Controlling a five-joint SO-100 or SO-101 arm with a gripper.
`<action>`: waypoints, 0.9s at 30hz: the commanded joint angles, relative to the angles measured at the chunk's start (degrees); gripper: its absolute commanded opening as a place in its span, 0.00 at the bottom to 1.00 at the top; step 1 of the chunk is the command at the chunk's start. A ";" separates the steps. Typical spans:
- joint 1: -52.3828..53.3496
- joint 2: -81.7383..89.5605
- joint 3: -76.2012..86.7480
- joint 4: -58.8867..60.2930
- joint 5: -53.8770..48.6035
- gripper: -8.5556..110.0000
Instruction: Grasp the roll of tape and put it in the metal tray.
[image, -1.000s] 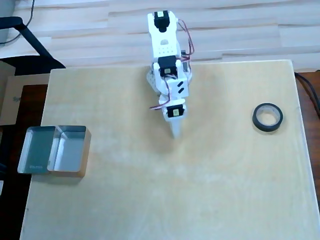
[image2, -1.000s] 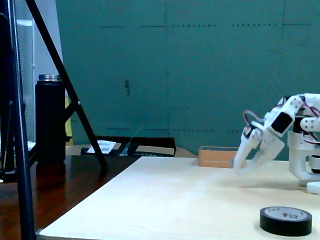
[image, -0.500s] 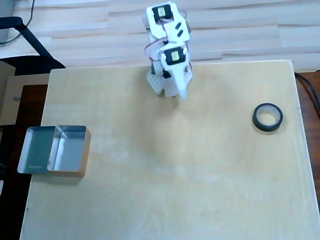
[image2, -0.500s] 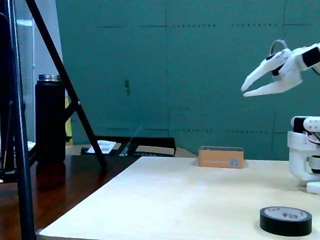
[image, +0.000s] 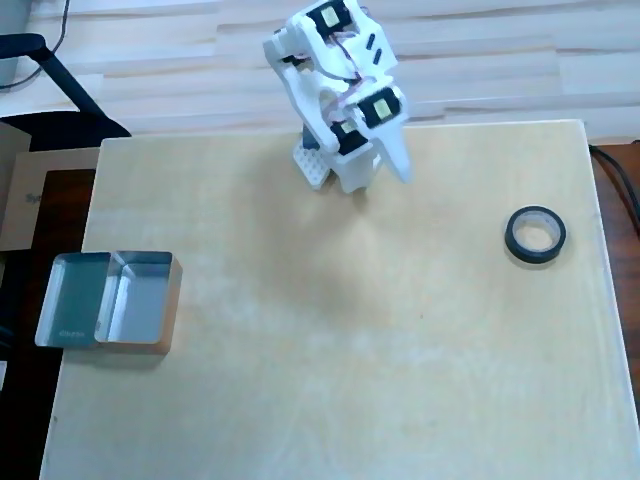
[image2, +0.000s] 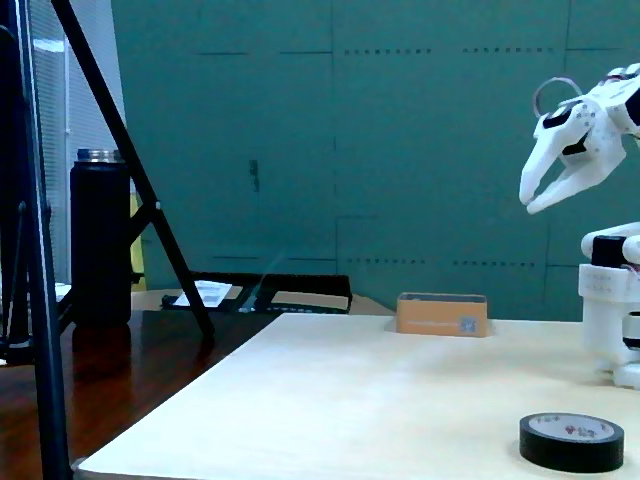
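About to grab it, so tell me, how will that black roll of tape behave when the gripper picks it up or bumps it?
The roll of tape lies flat on the table, so it probably slides rather than rolls if bumped. It's a small ring with an open centre, so likely light. It looks stiff enough to pinch across its wall.

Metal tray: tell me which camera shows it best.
The overhead view. There the metal tray sits whole at the table's left edge, both inner sections visible and empty. The fixed view does not show its inside at all; it shows only the outer side, at the far end of the table.
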 joint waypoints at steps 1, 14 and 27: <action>-4.57 -7.47 -1.05 0.88 2.64 0.07; -28.39 -21.53 -0.26 -10.37 19.51 0.07; -39.20 -51.33 -3.96 -30.15 24.17 0.07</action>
